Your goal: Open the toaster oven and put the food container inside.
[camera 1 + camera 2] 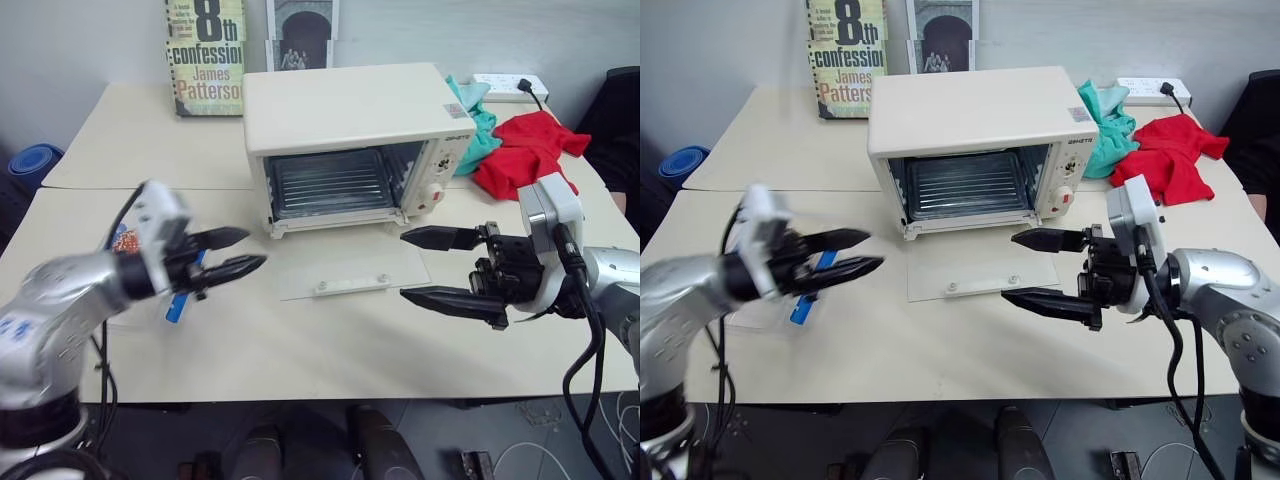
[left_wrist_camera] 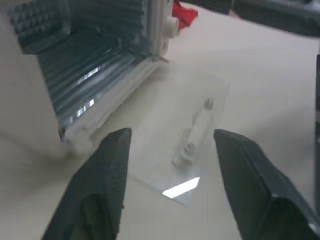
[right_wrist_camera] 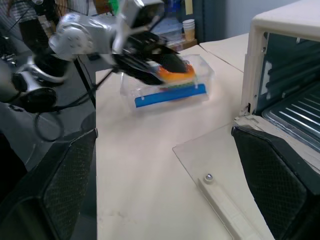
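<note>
Right fingers spread wide, empty; left fingers parted, empty, food container behind them.

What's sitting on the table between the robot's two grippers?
The oven's glass door, folded down flat on the table, lies between the left gripper and the right gripper, as the left eye view shows.

Book: "8th confession James Patterson"

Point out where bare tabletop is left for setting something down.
Free: the near strip of table between the left claw and right claw. Crowded: the open toaster oven and its door, the red cloth behind.
</note>
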